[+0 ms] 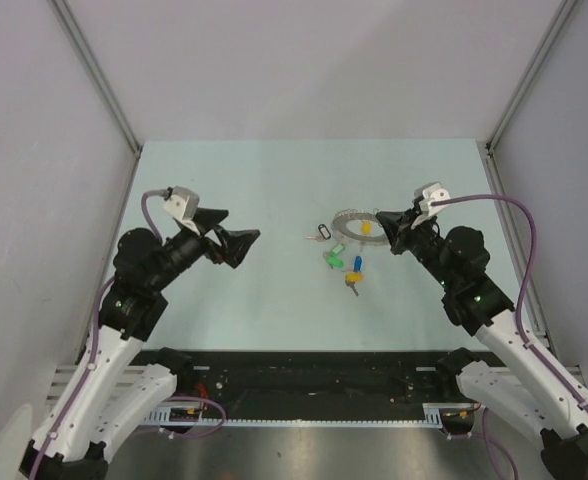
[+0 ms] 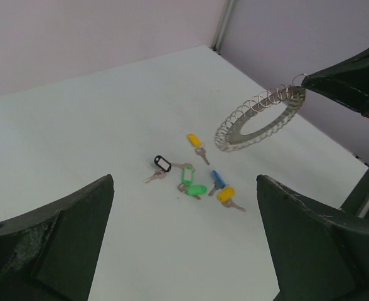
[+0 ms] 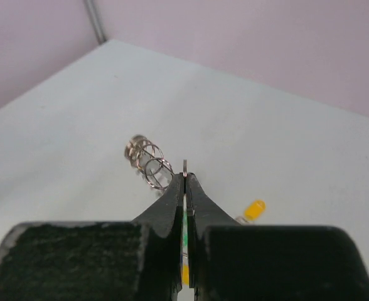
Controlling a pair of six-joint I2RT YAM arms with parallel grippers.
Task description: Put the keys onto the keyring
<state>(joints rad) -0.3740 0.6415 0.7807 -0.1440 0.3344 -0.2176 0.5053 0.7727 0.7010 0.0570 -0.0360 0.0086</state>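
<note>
Silver coiled keyring [image 2: 247, 110], open centre

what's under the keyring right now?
The keyring hangs tilted from the shut right gripper. Below it: bare table, and from above one yellow key shows through its open centre. The other keys lie clear of it. Whatever sits under the gripper's fingers is hidden.

keyring [image 2: 255, 104] silver-grey, its rim a pattern of coiled wire loops. keys [image 2: 196, 189] have silver blades and plastic heads: one yellow, one orange-yellow, two green, one blue, one black with a white centre. table [image 1: 254, 190] pale mint. left gripper [image 1: 242, 232] and right gripper [image 3: 184, 182] black; cables [image 1: 494, 197] lilac.
</note>
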